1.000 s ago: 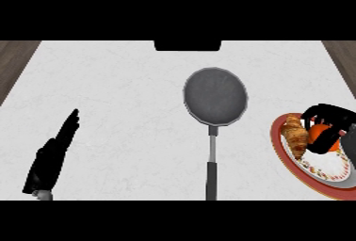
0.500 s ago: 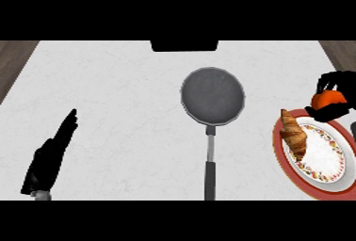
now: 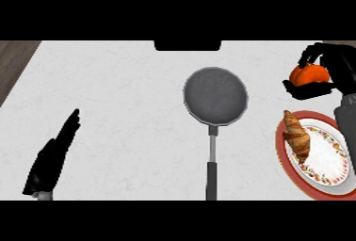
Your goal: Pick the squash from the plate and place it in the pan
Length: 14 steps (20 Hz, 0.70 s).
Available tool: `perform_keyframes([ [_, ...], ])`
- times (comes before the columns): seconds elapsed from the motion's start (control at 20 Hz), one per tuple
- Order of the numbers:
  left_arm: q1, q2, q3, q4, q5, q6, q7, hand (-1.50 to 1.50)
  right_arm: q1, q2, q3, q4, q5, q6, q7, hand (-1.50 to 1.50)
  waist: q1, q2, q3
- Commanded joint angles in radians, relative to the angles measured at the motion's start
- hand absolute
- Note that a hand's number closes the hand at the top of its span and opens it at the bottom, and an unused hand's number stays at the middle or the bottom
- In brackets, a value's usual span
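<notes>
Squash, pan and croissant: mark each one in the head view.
squash [image 3: 309, 75], head view, on the orange skin that shows inside the right hand [image 3: 341, 63]
pan [image 3: 215, 94], head view, on the middle of its round dark base
croissant [image 3: 296, 135], head view, on the middle of its brown body

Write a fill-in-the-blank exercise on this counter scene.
The right hand curls its fingers round the orange ____.
The croissant lies on the ____.
The handle of the pan points to the view's ____ edge.
The open hand at the view's left is the robot's ____ one.
Missing: squash; plate; lower; left.
</notes>
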Motion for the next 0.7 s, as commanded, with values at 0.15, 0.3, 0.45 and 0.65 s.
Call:
perform_keyframes([
  [0.15, 0.006, 0.005, 0.016, -0.001, 0.011, -0.022, -0.007, 0.0, -0.175, 0.168, 0.058, 0.033, -0.026, 0.075, 0.135, 1.5, 0.015, 0.004, 0.0],
  [0.3, 0.013, -0.016, 0.002, 0.005, -0.001, -0.013, -0.009, 0.0, -0.197, 0.248, 0.057, 0.133, -0.025, 0.0, 0.119, 1.5, 0.019, 0.006, 0.0],
  [0.45, -0.034, -0.02, 0.007, 0.007, -0.007, -0.006, 0.004, 0.0, -0.296, 0.267, 0.027, 0.322, -0.029, -0.032, 0.083, 1.5, 0.027, 0.01, 0.001],
  [0.65, -0.056, -0.019, 0.03, 0.137, -0.001, -0.016, -0.088, 0.0, -0.354, 0.321, 0.034, 0.496, 0.003, -0.093, 0.069, 1.5, 0.029, 0.015, 0.0],
])
